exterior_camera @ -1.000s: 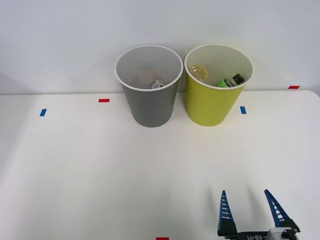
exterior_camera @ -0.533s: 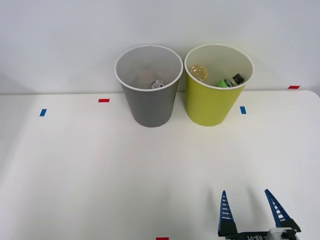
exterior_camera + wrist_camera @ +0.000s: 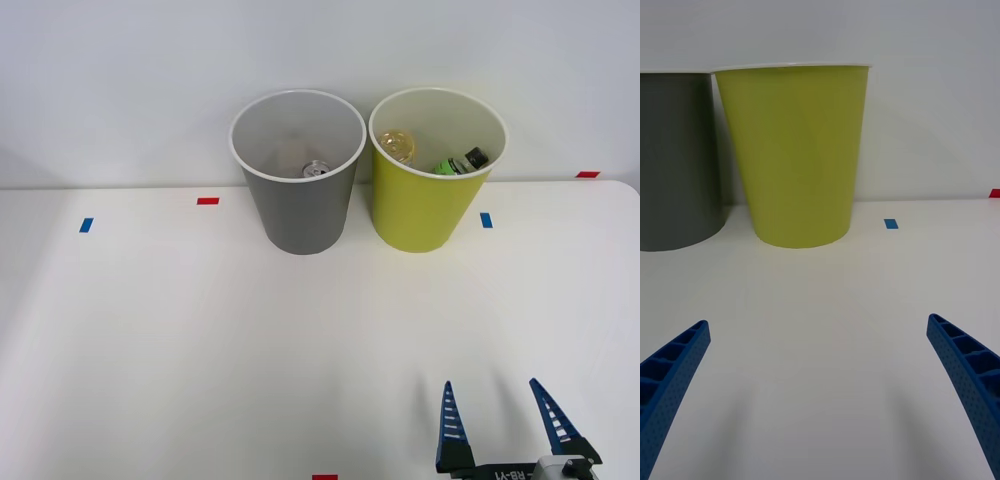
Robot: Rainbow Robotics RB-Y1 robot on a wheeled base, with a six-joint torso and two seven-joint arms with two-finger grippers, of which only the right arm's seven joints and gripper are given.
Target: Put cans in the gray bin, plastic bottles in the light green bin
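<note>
The gray bin [image 3: 298, 195] stands at the back of the white table, and a can's silver pull-tab top [image 3: 316, 169] shows inside it. Right beside it is the light green bin [image 3: 428, 200], holding a clear yellowish plastic bottle [image 3: 397, 146] and a green bottle with a dark cap [image 3: 460, 162]. My right gripper [image 3: 503, 417] sits low at the table's near right edge, open, with nothing between its blue ribbed fingers. From the wrist, the light green bin [image 3: 796, 154] and the gray bin [image 3: 676, 161] stand ahead of the open gripper [image 3: 820, 405].
Small tape marks lie on the table: red [image 3: 207, 201] and blue [image 3: 86, 225] at the left, blue [image 3: 486, 220] and red [image 3: 587, 174] at the right, red [image 3: 324, 477] at the near edge. A pale wall rises behind the bins.
</note>
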